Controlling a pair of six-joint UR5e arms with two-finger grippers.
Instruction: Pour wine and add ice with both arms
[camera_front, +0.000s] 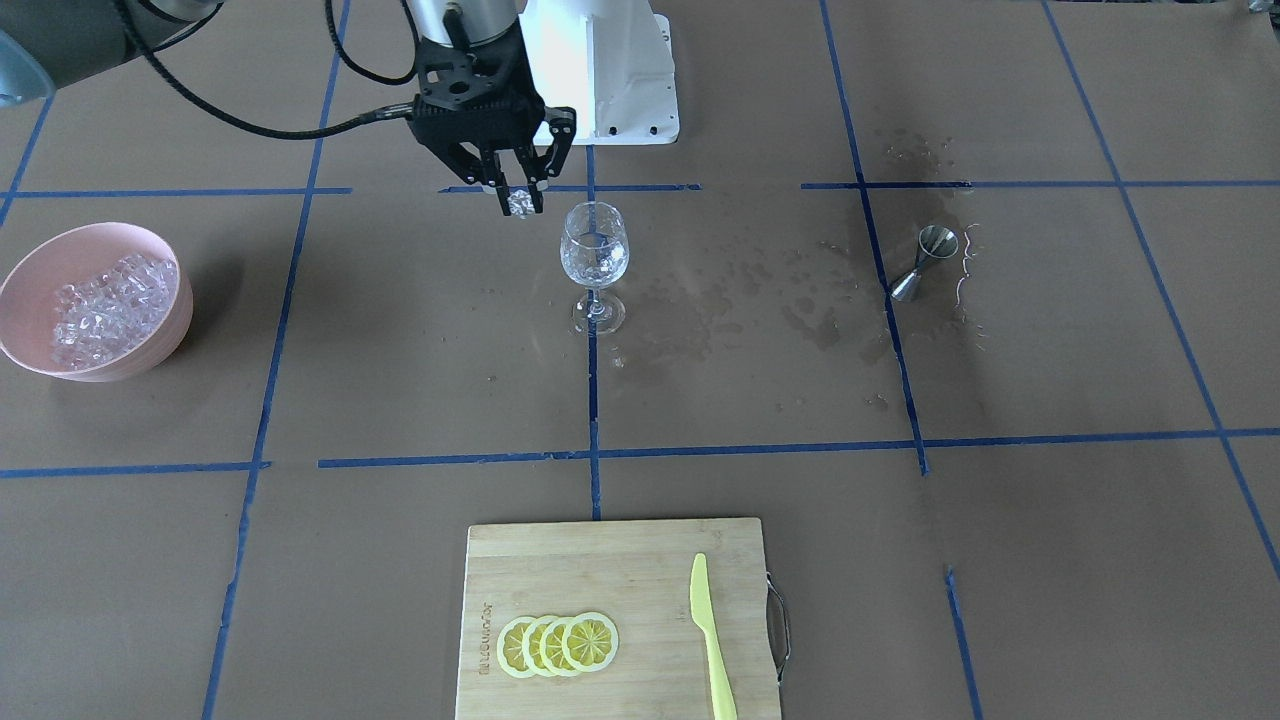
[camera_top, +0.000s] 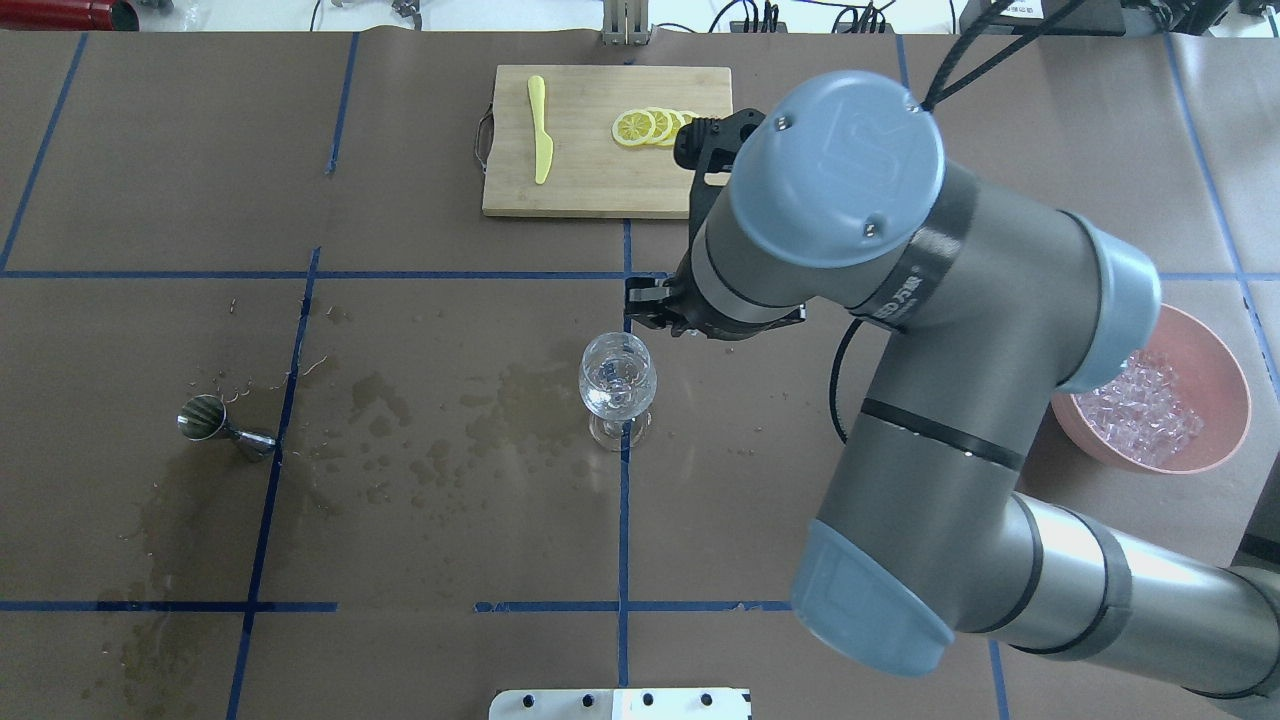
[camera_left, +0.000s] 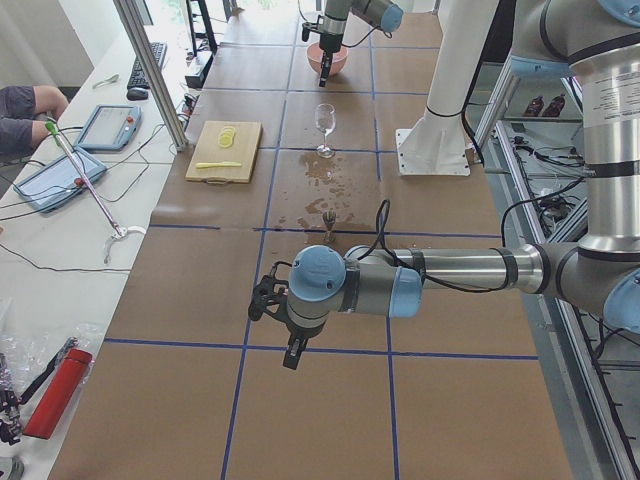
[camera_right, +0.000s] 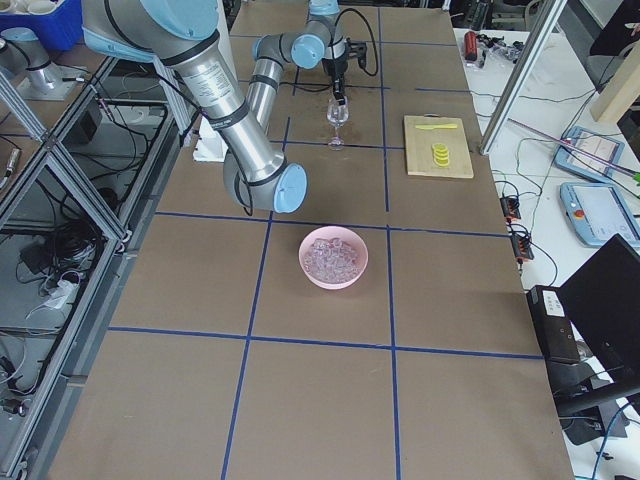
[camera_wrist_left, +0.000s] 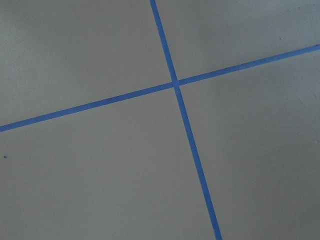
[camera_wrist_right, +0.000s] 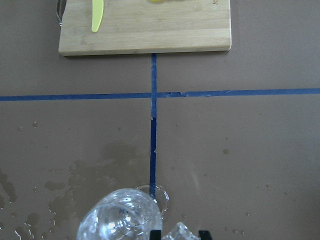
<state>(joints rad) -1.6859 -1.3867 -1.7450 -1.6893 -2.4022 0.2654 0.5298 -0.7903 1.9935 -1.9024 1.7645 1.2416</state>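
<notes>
The ice (camera_front: 110, 305) is a heap of clear cubes in a pink bowl (camera_front: 165, 335) at the table's right end; the heap also shows in the overhead view (camera_top: 1145, 408). A clear wine glass (camera_front: 594, 250) stands upright at the table's middle. My right gripper (camera_front: 520, 205) is shut on one ice cube (camera_front: 519, 204), just beside and above the glass rim. In the right wrist view the cube (camera_wrist_right: 179, 233) sits between the fingertips, next to the glass (camera_wrist_right: 122, 220). My left gripper (camera_left: 292, 352) shows only in the exterior left view, so I cannot tell whether it is open or shut.
A steel jigger (camera_front: 925, 262) stands on the robot's left side, with wet patches (camera_front: 740, 300) between it and the glass. A bamboo cutting board (camera_front: 600, 570) on the far side holds lemon slices (camera_front: 560, 643) and a yellow knife (camera_front: 710, 640).
</notes>
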